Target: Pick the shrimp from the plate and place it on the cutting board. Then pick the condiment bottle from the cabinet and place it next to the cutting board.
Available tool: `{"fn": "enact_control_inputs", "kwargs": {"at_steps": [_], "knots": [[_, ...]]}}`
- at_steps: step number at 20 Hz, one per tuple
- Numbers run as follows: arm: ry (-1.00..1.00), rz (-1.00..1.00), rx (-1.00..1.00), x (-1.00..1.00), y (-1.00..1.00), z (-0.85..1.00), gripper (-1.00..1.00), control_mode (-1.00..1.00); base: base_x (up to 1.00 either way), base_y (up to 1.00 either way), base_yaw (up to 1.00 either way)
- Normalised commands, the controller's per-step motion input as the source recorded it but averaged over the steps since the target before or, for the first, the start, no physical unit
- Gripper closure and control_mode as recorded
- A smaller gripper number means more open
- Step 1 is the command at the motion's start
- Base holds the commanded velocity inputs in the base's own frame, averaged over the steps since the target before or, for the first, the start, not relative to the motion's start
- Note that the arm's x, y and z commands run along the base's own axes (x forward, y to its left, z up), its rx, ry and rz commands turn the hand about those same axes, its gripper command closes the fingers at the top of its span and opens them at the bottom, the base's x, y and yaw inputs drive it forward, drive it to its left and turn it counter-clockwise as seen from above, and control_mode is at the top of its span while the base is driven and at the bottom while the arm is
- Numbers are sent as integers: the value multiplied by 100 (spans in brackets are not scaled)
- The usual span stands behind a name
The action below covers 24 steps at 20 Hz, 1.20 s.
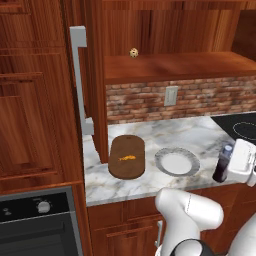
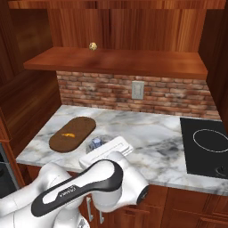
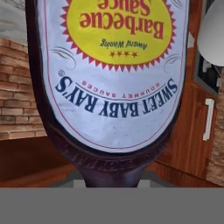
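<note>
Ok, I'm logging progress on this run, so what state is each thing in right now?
shrimp: lying on the cutting board.
cutting board: flat on the counter, left of the plate.
plate: cleared, white centre bare.
condiment bottle: held in the pincer, right of the plate; label fills the hand view.
pincer: shut on the condiment bottle.
cabinet: open shelf, one small beige ball on it.

Bare counter [image 1: 200, 131] behind plate [image 1: 177, 162] and right of board [image 1: 127, 156], up to the cooktop [image 1: 240, 127]. Shelf [image 1: 175, 67] overhangs (small ball [image 1: 133, 52] on it).
</note>
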Motion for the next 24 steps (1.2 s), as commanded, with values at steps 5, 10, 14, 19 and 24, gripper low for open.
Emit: {"fn": "enact_control_inputs", "kwargs": {"at_steps": [5,10,14,19,24], "knots": [[0,-7,0,11,-1,-17,100,-100,0,0,0],[0,-3,0,18,0,-10,100,-100,0,0,0],[0,-1,0,20,0,-10,100,-100,0,0,0],[0,0,0,19,-4,-11,100,-100,0,0,0],[0,0,0,12,-15,-9,100,-100,0,0,0]]}}
